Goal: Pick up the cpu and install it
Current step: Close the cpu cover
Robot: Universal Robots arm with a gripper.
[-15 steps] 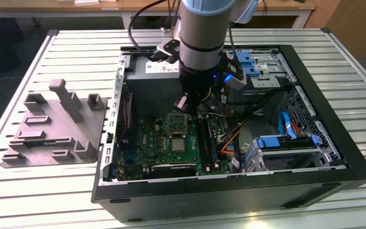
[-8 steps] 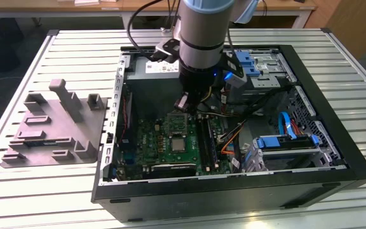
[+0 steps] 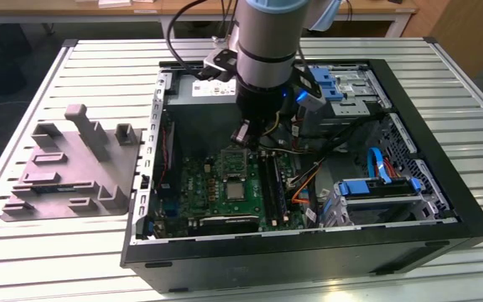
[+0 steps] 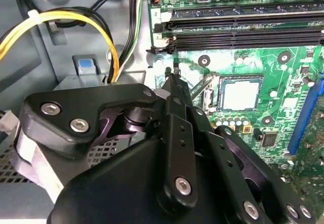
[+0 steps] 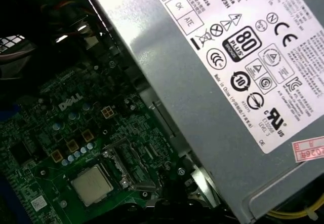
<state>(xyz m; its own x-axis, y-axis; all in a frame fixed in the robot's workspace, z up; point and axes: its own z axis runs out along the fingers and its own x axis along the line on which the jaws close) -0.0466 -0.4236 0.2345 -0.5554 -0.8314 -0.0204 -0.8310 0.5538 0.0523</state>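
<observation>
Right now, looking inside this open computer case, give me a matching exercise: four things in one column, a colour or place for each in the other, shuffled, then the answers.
Things:
1. small square silvery cpu
2. grey plastic block with upright posts
3. bundle of cables
4. large metal power-supply box

Descriptions:
A. yellow and black
B. seated in the socket on the green motherboard
C. carries a white label
D. outside the case, on the slatted table

Pairs: 1-B, 2-D, 3-A, 4-C
</observation>
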